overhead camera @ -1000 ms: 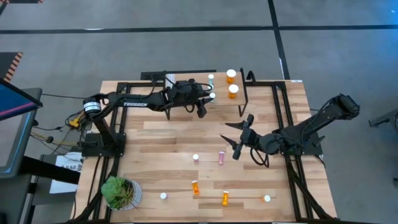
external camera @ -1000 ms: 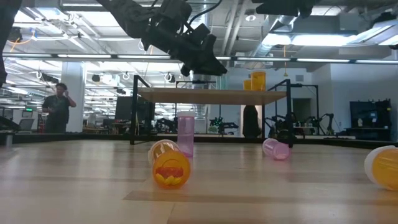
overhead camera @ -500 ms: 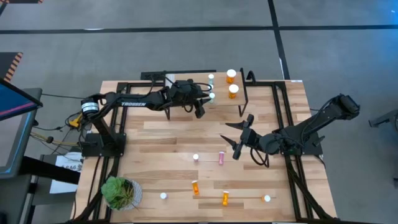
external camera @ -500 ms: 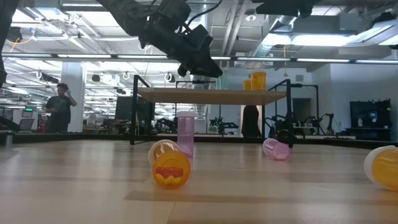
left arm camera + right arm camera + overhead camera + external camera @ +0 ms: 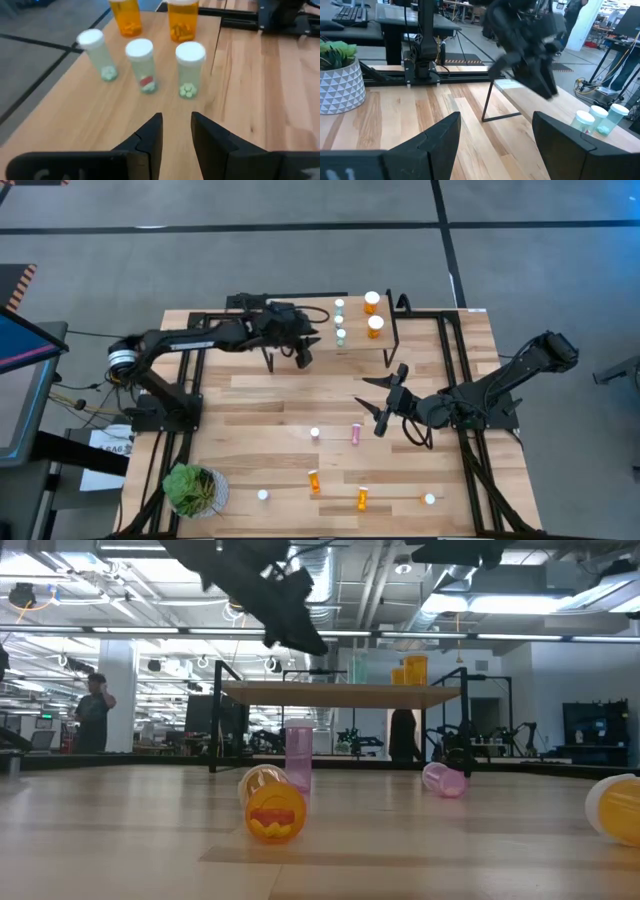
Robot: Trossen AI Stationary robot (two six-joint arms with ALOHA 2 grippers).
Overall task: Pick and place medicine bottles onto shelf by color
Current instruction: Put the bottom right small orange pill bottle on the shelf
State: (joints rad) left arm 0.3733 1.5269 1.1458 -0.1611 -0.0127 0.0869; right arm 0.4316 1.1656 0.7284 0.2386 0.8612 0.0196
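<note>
Change since a second ago: the left end effector (image 5: 303, 356) has drawn back toward the left of the high view, away from the pale green medicine bottles (image 5: 145, 65). It was over their spot on the shelf (image 5: 300, 330); now it is just beside the shelf's lower edge, left of centre. The third green bottle, earlier under its fingers, stands free in the row. Right arm and loose bottles unchanged.

Left arm: stretched horizontally across the upper part of the high view, from its base at the left counter (image 5: 260, 400) edge to the shelf. In the low view it hangs at upper centre-left above the shelf plank (image 5: 340, 693). Its fingers (image 5: 150, 137) stand narrowly apart with nothing between them.

Right arm: waits at the right-centre of the high view, reaching left; right end effector (image 5: 383, 402) spread wide, empty.

On the shelf:
- three pale green bottles, white caps, upright, close together in a row at upper centre of the high view;
- two wider orange bottles (image 5: 373, 315), upright, just right of the green ones.

On the counter:
- pink bottle (image 5: 355, 433), lying on its side, lower centre;
- pink bottle with its white cap up (image 5: 314, 434), just left of it, seen upright in the low view;
- two orange bottles (image 5: 338, 490), on their sides, lower centre;
- two white-capped bottles (image 5: 263, 495), one at lower left-centre and one at lower right; colour cannot be told;
- potted plant (image 5: 190, 488), lower left corner.

Background, low view: a person (image 5: 94, 710) at far left.
</note>
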